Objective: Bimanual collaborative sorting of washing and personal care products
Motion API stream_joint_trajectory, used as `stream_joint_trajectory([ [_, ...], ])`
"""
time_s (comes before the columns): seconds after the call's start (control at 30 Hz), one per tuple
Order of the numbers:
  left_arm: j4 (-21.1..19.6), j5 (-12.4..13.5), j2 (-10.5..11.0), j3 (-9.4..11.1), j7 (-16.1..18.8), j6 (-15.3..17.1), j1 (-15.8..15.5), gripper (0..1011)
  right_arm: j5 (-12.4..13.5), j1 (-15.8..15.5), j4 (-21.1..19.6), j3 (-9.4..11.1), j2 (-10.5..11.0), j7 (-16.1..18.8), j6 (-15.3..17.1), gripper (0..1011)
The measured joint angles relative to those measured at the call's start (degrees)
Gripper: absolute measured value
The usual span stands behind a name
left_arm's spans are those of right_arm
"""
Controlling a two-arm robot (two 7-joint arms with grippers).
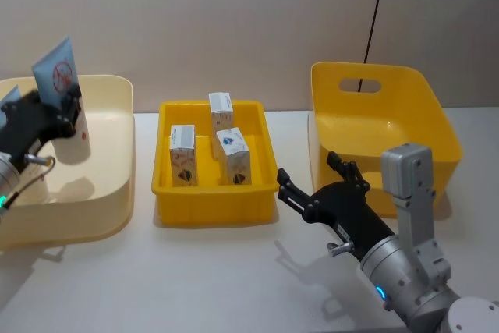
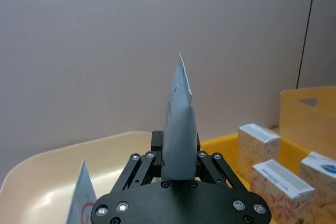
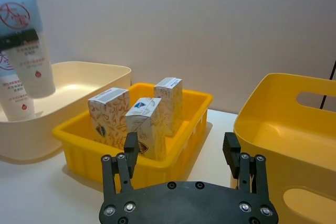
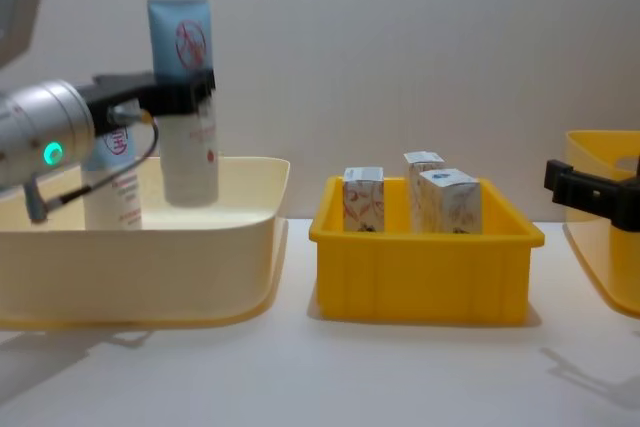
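Note:
My left gripper (image 1: 69,105) is shut on a pale-blue squeeze tube (image 1: 62,76) with a red round logo, held upright, cap down, above the cream bin (image 1: 109,193). The wrist view shows that tube (image 2: 178,124) edge-on between the jaws of the left gripper (image 2: 178,157). A second tube (image 4: 112,182) stands in the bin to the left of it. Three white floral cartons (image 1: 182,155) (image 1: 221,112) (image 1: 235,155) stand upright in the small yellow tray (image 1: 214,196). My right gripper (image 1: 310,173) hovers open and holds nothing, low over the table just right of the tray.
A deep yellow basket (image 1: 405,115) with a handle slot stands at the right, behind my right arm. A black cable (image 1: 376,13) hangs down the wall behind it. Bare white table (image 1: 195,286) lies in front of the containers.

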Motion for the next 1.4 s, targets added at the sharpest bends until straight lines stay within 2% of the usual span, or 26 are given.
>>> stream_joint_trajectory([
  [0.13,-0.7,-0.9,0.5,-0.7,-1.7,-0.7,-0.3,278,0.0,0.0,0.0,0.0,0.0,0.0,0.0,1001],
  [0.27,-1.7,-3.0,1.1,-1.5,-5.0,-1.5,-0.6,278,0.0,0.0,0.0,0.0,0.0,0.0,0.0,1001],
  [0.7,-2.8,-8.9,1.5,-1.7,-13.3,-2.1,-1.4,278,0.0,0.0,0.0,0.0,0.0,0.0,0.0,1001],
  [1.0,-2.5,-13.3,1.1,-0.3,-19.8,-1.1,-2.0,278,0.0,0.0,0.0,0.0,0.0,0.0,0.0,1001],
  [1.4,-0.7,-17.5,0.0,2.5,-27.3,0.6,-3.0,278,0.0,0.0,0.0,0.0,0.0,0.0,0.0,1001],
])
